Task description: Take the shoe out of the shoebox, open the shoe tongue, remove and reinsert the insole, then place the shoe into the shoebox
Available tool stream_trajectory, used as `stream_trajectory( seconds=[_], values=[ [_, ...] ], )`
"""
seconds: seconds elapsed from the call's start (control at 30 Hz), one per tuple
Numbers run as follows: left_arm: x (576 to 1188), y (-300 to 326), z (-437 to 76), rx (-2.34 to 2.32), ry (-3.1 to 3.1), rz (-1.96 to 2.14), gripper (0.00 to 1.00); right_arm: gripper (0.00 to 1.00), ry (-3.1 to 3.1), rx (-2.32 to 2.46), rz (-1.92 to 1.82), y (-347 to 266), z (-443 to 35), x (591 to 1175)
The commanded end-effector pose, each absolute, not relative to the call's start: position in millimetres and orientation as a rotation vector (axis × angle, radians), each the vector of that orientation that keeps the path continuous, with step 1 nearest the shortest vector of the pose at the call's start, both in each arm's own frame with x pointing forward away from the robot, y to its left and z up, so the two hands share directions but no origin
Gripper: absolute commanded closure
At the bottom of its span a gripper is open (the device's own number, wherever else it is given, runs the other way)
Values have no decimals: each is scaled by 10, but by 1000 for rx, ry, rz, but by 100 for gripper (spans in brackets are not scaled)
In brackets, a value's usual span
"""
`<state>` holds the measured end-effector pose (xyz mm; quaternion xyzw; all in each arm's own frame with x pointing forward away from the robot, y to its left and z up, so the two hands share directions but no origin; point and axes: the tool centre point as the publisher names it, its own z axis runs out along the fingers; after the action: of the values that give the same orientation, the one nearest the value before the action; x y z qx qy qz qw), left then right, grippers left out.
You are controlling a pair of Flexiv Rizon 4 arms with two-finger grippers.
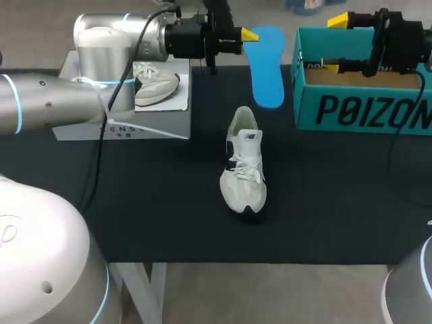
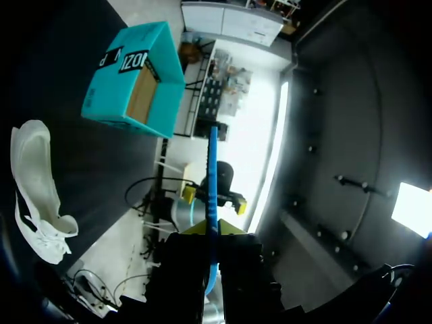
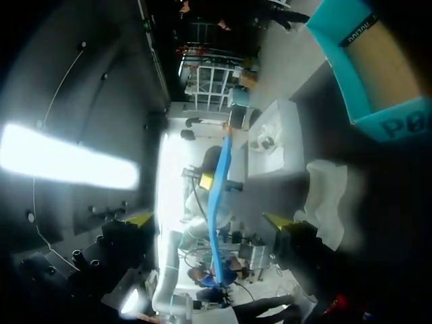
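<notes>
Pinching the insole (image 1: 267, 67), left claw (image 2: 213, 229) hangs well apart from the shoe (image 1: 244, 165).

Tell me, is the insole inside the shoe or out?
Out. The left gripper holds the blue insole, apart from the white shoe on the table.

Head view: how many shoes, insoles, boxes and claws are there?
Shoes: 2, white shoe, another on the gray box
Insoles: 1, blue insole
Boxes: 2, teal shoebox, gray box
Claws: 2, left claw, right claw
Total: 7
</notes>
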<state>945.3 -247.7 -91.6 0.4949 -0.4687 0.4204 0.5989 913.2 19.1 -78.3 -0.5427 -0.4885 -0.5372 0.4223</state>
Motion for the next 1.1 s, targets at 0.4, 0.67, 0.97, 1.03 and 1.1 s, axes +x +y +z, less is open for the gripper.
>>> stream_trajectory(
  seconds=[0.4,0.67,0.97,1.03,1.1],
  values=[
    [9517,-2487,-719,1128,-1303,1118,100,0,-1223,-1361,-1344,206,-783,9140],
    [9508,-2479,-471,1009,-1617,1321,100,0,-1223,-1361,-1344,206,-783,9140],
    [9501,-2417,-514,638,-1734,1550,100,0,-1223,-1361,-1344,206,-783,9140],
    [9498,-2420,-531,594,-1768,1520,100,0,-1223,-1361,-1344,206,-783,9140],
    [9506,-2433,-545,609,-1710,1475,100,0,-1223,-1361,-1344,206,-783,9140]
  ],
)
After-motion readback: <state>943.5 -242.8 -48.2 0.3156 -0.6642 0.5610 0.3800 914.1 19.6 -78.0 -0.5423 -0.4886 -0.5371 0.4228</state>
